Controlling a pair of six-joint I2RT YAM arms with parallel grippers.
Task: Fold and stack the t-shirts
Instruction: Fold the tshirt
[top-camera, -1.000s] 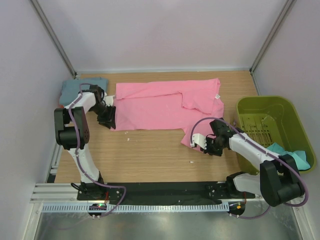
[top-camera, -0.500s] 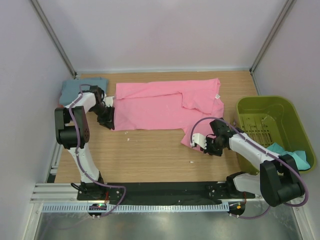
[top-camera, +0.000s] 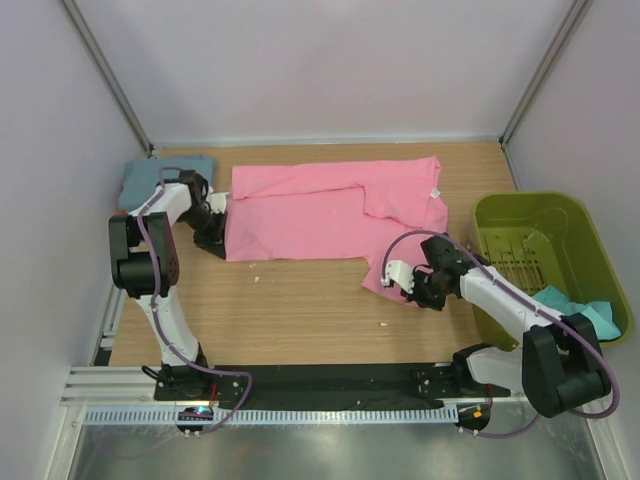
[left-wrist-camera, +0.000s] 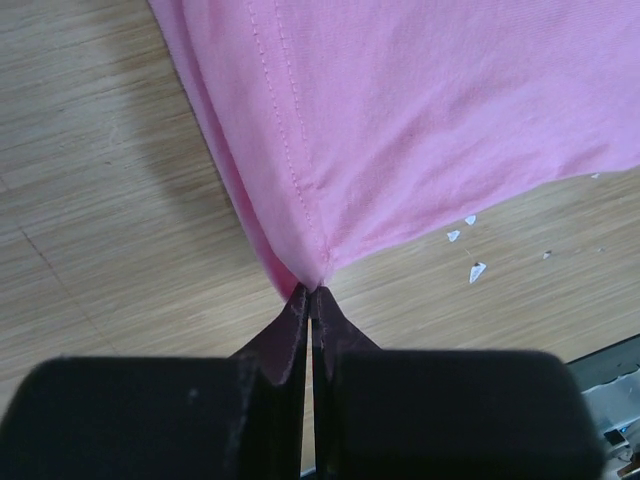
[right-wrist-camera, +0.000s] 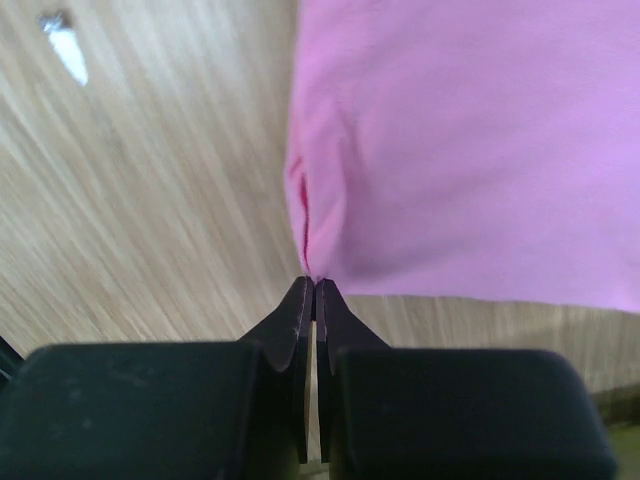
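While the pink t-shirt (top-camera: 320, 205) lies spread across the far half of the table (top-camera: 300, 300), both near corners are pinched: the left gripper (left-wrist-camera: 310, 292) is closed tight on the left hem corner, the right gripper (right-wrist-camera: 314, 283) likewise on a thin fold at the right. Each bite looks shallow, so an uneven lift could slip cloth free or skew the fold, perhaps dragging it over the folded grey-blue t-shirt (top-camera: 150, 178) nearby.

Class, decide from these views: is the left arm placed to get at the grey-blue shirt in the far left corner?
Probably yes, but not freely. The grey-blue shirt lies close beside the left gripper with nothing between them; however, that gripper is shut on the pink shirt and must release first.
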